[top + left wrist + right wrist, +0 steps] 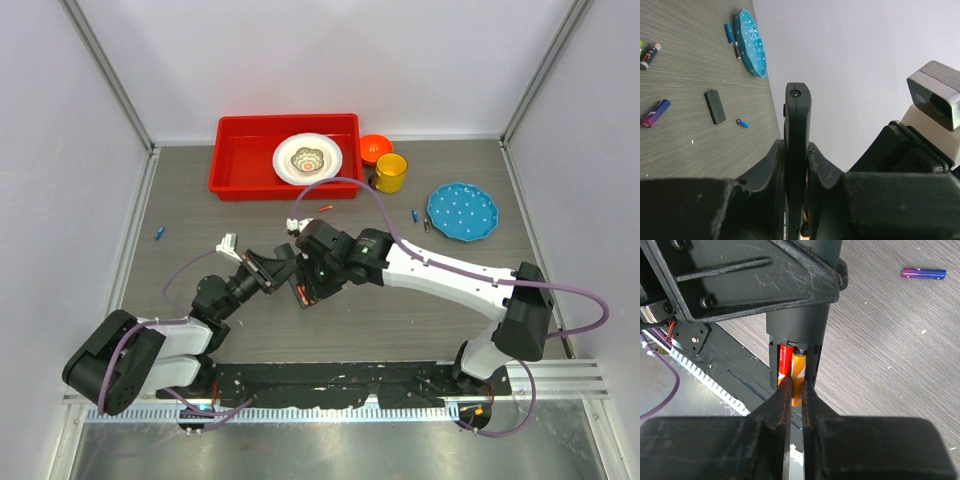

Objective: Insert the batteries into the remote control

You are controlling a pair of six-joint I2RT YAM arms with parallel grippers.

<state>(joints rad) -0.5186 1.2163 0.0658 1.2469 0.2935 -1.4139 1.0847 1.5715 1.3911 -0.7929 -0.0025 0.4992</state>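
And the left gripper [797, 150] is clamped tight on the remote [798, 112], held edge-up! The right gripper [796, 397] pinches the orange battery [799, 371], its top end tucked inside the remote, with the red battery [785, 356] seated just beside at nine o'clock. The cover [715, 106] lies on the table [680, 65], three o'clock of the remote.
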